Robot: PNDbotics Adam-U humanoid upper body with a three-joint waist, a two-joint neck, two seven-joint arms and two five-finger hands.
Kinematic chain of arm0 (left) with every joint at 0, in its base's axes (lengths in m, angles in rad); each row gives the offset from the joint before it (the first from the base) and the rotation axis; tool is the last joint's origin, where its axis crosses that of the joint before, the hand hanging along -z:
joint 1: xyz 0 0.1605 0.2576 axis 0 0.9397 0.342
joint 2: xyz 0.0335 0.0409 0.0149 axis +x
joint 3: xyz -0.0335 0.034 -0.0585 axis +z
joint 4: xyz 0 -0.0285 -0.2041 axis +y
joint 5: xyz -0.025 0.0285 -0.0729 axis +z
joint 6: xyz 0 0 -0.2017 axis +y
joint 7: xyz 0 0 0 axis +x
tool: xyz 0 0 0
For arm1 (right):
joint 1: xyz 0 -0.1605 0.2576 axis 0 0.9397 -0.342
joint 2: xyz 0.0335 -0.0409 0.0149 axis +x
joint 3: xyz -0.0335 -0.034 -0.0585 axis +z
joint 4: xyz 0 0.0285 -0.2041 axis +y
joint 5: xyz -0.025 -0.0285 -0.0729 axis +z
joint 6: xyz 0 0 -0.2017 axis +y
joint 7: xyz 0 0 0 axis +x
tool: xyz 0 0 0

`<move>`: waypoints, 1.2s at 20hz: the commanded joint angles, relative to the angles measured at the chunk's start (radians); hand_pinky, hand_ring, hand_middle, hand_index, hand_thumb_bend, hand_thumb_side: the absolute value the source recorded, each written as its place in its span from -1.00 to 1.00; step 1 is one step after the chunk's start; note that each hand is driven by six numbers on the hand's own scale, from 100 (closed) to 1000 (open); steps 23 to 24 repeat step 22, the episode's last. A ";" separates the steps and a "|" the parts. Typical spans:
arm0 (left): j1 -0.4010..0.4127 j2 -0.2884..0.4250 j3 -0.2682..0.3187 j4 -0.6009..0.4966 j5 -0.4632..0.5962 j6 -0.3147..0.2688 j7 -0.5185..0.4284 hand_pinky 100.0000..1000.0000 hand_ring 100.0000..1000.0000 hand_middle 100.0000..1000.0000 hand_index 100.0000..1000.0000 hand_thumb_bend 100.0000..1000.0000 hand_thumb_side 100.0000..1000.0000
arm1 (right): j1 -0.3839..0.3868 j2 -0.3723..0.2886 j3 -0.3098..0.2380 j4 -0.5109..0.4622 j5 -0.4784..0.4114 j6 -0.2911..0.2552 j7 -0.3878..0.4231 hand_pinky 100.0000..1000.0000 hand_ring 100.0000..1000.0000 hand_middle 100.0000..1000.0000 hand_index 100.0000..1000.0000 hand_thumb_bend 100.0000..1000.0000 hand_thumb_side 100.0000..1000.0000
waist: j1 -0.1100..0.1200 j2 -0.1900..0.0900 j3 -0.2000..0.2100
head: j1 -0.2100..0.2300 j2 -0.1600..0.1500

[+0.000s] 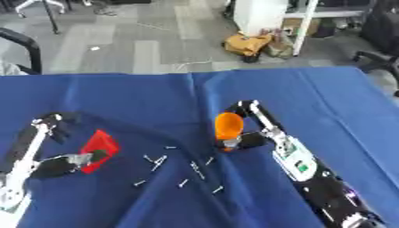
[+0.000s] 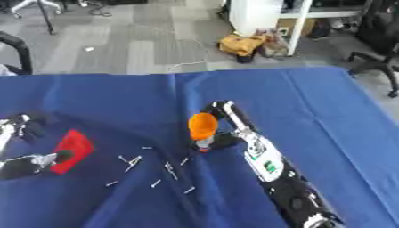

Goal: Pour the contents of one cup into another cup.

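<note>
With the right hand [image 1: 248,133] curled around the orange cup [image 1: 228,125] at tabletop [image 1: 327,102] centre and the left hand [image 1: 66,161] pinching the red cup [image 1: 99,147] at nine o'clock, bring the rims together before tipping further, since small metal pieces [image 1: 183,169] already lie scattered toward six o'clock.

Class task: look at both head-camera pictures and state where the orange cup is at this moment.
The orange cup sits near the middle of the blue tablecloth, held in the right hand, with the scattered screws just to its lower left.
</note>
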 commanded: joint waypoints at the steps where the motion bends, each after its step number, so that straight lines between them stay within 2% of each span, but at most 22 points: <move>1: -0.006 0.014 0.011 -0.033 0.011 -0.019 0.005 0.07 0.25 0.40 0.56 1.00 0.51 | -0.011 -0.031 -0.013 -0.024 0.010 -0.005 -0.006 0.40 0.15 -0.12 0.47 1.00 -0.37 | 0.002 -0.014 -0.001 | 0.000 -0.008; 5: 0.016 0.027 0.028 -0.107 0.034 -0.013 0.019 0.11 0.29 0.42 0.56 1.00 0.69 | -0.001 -0.048 -0.022 -0.079 -0.005 -0.011 0.002 0.55 0.30 0.04 0.65 1.00 -0.11 | 0.003 -0.015 -0.001 | 0.000 -0.007; 8: 0.038 0.040 0.041 -0.173 0.058 0.006 0.027 0.12 0.31 0.44 0.57 1.00 0.81 | 0.014 -0.066 -0.034 -0.147 -0.041 -0.008 0.001 0.61 0.36 0.09 0.69 1.00 -0.09 | 0.002 -0.016 -0.001 | 0.002 -0.006; 9: 0.046 0.044 0.046 -0.193 0.078 0.016 0.031 0.11 0.31 0.44 0.57 1.00 0.82 | 0.021 -0.074 -0.040 -0.175 -0.060 -0.005 -0.003 0.61 0.36 0.10 0.69 1.00 0.14 | 0.002 -0.016 -0.001 | 0.004 -0.006; 10: 0.054 0.048 0.050 -0.212 0.101 0.026 0.035 0.11 0.31 0.45 0.56 1.00 0.84 | 0.030 -0.082 -0.044 -0.203 -0.081 0.001 -0.008 0.60 0.35 0.09 0.68 1.00 0.05 | 0.001 -0.016 -0.001 | 0.004 -0.005; 11: 0.061 0.052 0.052 -0.227 0.129 0.035 0.039 0.10 0.30 0.45 0.56 1.00 0.87 | 0.039 -0.090 -0.049 -0.230 -0.103 0.007 -0.016 0.57 0.33 0.06 0.68 1.00 0.19 | 0.001 -0.017 -0.001 | 0.006 -0.005; 12: 0.066 0.056 0.054 -0.238 0.159 0.043 0.041 0.10 0.30 0.45 0.56 1.00 0.85 | 0.047 -0.097 -0.052 -0.255 -0.126 0.015 -0.024 0.57 0.33 0.06 0.68 1.00 0.13 | 0.000 -0.017 -0.001 | 0.007 -0.005; 13: 0.074 0.059 0.055 -0.246 0.192 0.050 0.042 0.08 0.29 0.44 0.55 1.00 0.84 | 0.058 -0.104 -0.055 -0.279 -0.154 0.023 -0.032 0.50 0.29 0.03 0.66 0.93 0.22 | -0.001 -0.018 -0.001 | 0.010 -0.004; 15: 0.088 0.065 0.058 -0.255 0.247 0.061 0.042 0.07 0.29 0.44 0.55 1.00 0.82 | 0.080 -0.117 -0.056 -0.318 -0.208 0.042 -0.040 0.47 0.27 -0.01 0.65 0.80 0.20 | -0.004 -0.018 -0.001 | 0.014 -0.002; 17: 0.102 0.066 0.062 -0.257 0.291 0.069 0.040 0.07 0.28 0.45 0.55 1.00 0.81 | 0.101 -0.128 -0.058 -0.354 -0.247 0.057 -0.039 0.46 0.28 -0.01 0.65 0.77 0.20 | -0.008 -0.018 -0.001 | 0.017 0.000; 20: 0.116 0.063 0.069 -0.255 0.348 0.076 0.035 0.09 0.29 0.45 0.55 1.00 0.77 | 0.131 -0.138 -0.070 -0.398 -0.279 0.075 -0.041 0.47 0.30 0.02 0.64 0.70 0.31 | -0.011 -0.016 -0.003 | 0.026 0.004; 21: 0.120 0.062 0.072 -0.255 0.362 0.077 0.034 0.09 0.29 0.45 0.54 1.00 0.74 | 0.139 -0.141 -0.074 -0.408 -0.286 0.080 -0.043 0.47 0.30 0.02 0.64 0.73 0.25 | -0.012 -0.016 -0.005 | 0.028 0.006; 22: 0.124 0.063 0.074 -0.255 0.372 0.078 0.034 0.11 0.30 0.45 0.54 1.00 0.71 | 0.148 -0.142 -0.079 -0.418 -0.292 0.084 -0.047 0.48 0.31 0.03 0.64 0.70 0.32 | -0.013 -0.015 -0.006 | 0.029 0.008; 24: 0.124 0.063 0.074 -0.255 0.372 0.078 0.034 0.11 0.30 0.45 0.54 1.00 0.71 | 0.148 -0.142 -0.079 -0.418 -0.292 0.084 -0.047 0.48 0.31 0.03 0.64 0.70 0.32 | -0.013 -0.015 -0.006 | 0.029 0.008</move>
